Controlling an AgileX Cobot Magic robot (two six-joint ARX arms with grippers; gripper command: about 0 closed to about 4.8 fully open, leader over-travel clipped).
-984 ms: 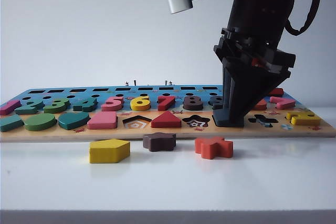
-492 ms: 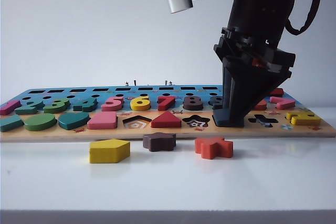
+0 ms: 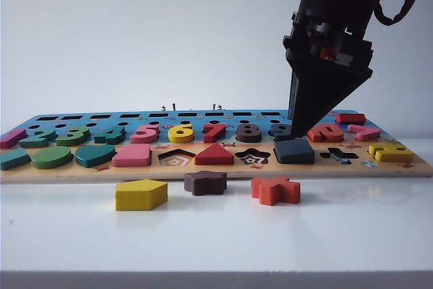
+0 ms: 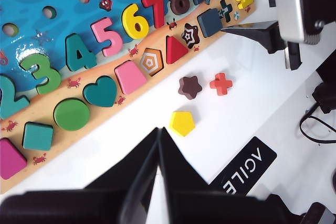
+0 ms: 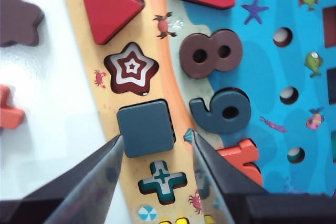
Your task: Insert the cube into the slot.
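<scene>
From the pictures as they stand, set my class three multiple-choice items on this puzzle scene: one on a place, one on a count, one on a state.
1. Where is the cube?
A. in the square slot, between the star recess and the cross recess
B. on the table
C. held in the air

2. How many loose pieces lie on the table before the board?
A. one
B. three
C. five

3. How stands the right gripper?
A. shut on the cube
B. open above the cube
C. out of view

Key:
1 A, the cube fills its slot.
2 B, yellow pentagon, brown star, orange cross.
3 B, the right gripper has its fingers apart, clear of the cube.
</scene>
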